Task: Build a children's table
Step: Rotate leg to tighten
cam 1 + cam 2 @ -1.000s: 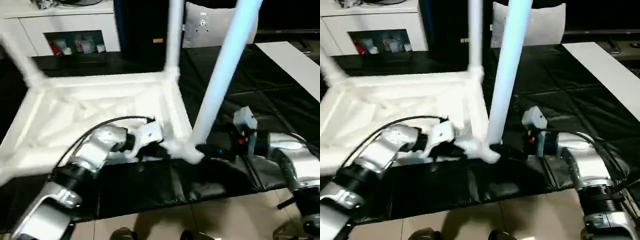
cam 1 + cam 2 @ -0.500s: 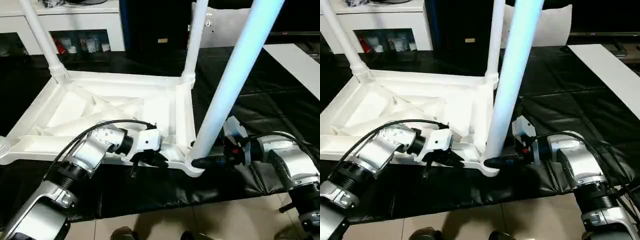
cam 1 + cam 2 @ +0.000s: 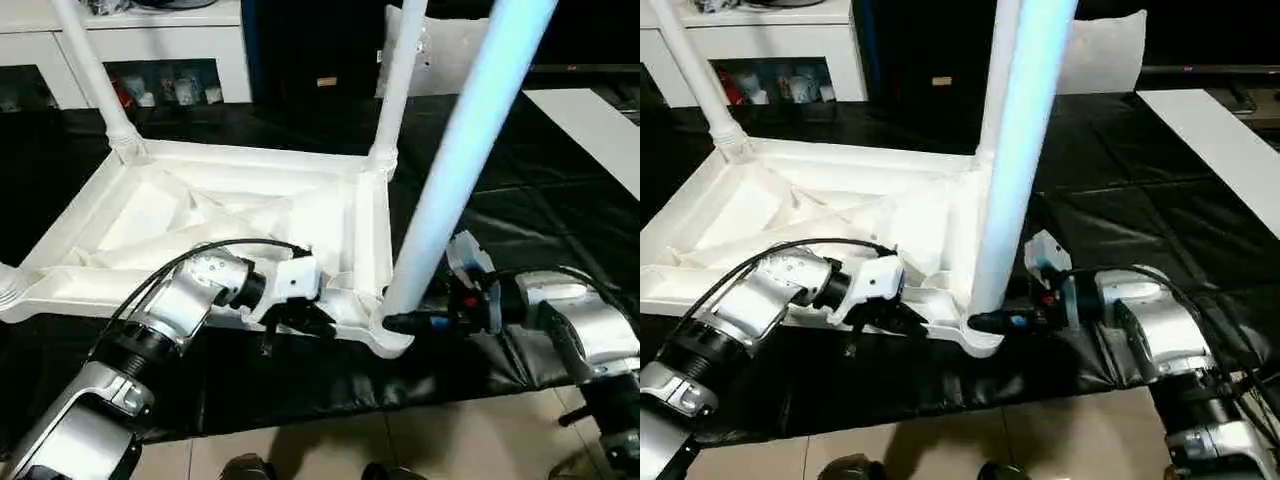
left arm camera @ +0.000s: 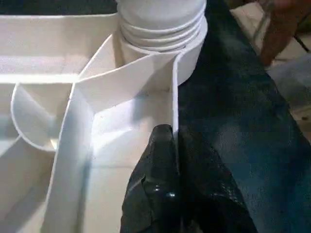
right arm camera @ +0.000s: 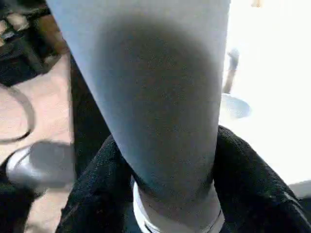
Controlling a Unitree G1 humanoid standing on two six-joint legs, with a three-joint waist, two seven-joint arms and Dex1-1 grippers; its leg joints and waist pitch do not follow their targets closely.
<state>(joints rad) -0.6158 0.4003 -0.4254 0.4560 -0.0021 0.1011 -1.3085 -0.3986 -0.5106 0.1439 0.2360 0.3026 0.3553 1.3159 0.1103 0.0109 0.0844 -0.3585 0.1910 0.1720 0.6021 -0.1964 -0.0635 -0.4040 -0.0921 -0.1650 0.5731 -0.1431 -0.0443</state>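
Upturned white plastic children's table top (image 3: 230, 215) lies ribbed side up on the black-covered work table (image 3: 560, 210), legs pointing up.

The top sits at centre so its sockets face upward. Left gripper (image 4: 171, 160), pinched tight on the thin white rim wall beside the near corner socket, steadies the top. At 4 o'clock, right gripper (image 5: 165, 194) clasps the long tapered white tube leg (image 3: 455, 170) low at its collar, seemingly to screw it in; its long axis rises near-vertical, leaning toward 1 o'clock.

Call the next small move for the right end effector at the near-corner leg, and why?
Probably twist the leg to thread it in: the right end effector brackets its base at the corner socket, and the left end effector pinches the tabletop rim.
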